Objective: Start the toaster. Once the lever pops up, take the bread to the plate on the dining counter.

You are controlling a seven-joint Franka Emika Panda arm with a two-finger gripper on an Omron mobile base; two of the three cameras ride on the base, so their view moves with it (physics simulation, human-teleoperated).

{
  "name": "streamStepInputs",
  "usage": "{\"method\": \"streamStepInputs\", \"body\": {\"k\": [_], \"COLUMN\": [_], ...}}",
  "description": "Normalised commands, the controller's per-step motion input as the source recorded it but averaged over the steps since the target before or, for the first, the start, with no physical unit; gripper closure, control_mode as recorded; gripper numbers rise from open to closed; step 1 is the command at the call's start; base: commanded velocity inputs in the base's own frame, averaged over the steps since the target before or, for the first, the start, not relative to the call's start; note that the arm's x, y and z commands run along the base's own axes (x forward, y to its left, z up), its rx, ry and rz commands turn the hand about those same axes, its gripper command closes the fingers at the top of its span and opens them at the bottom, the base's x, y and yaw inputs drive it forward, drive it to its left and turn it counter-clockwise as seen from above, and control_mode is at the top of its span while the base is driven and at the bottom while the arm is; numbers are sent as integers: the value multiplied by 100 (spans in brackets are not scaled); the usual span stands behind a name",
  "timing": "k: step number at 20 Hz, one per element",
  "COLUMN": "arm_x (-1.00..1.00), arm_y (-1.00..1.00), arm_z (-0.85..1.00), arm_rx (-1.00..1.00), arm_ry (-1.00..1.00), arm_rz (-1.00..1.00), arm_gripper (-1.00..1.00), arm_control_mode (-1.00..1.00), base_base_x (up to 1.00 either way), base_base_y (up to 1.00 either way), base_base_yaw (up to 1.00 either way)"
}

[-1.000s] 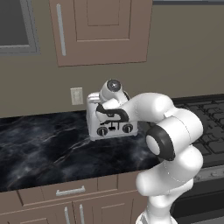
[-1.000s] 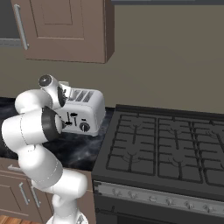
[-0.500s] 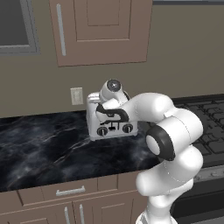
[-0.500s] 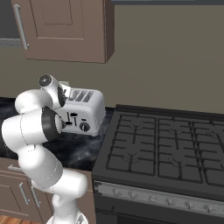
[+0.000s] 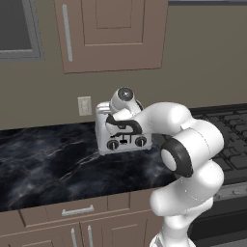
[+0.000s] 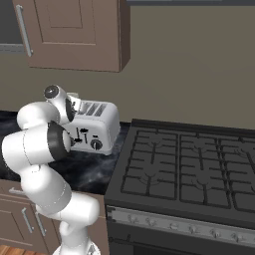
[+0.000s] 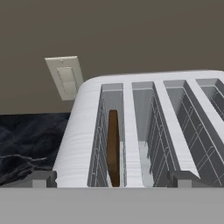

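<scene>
one bread (image 7: 113, 146) slice below hand (image 7: 112, 178)

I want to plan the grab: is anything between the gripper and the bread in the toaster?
Nothing visible is in the way. In the hand view the open gripper hangs over the toaster, and the bread stands on edge low in the leftmost slot, with the slot open above it. Its walls flank the slice closely.

Glossy white arm (image 5: 193, 159), dark joints
</scene>
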Motion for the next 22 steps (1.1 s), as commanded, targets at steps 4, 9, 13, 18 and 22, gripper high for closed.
{"method": "streamStepInputs", "body": {"k": [4,9,13,18,22], "arm_x": [0,0,0,0,0], "arm_y": [0,0,0,0,0], "arm_z": [0,0,0,0,0], "arm_rx": [0,0,0,0,0], "arm_ry": [0,0,0,0,0], "arm_rz": [0,0,0,0,0], "arm_gripper": [-100,-100,-100,-100,-100], "arm_control_mode": [-100,-100,-100,-100,-100], "base_base_x": [0,0,0,0,0], "base_base_y": [0,0,0,0,0], "base_base_yaw": [0,0,0,0,0]}}
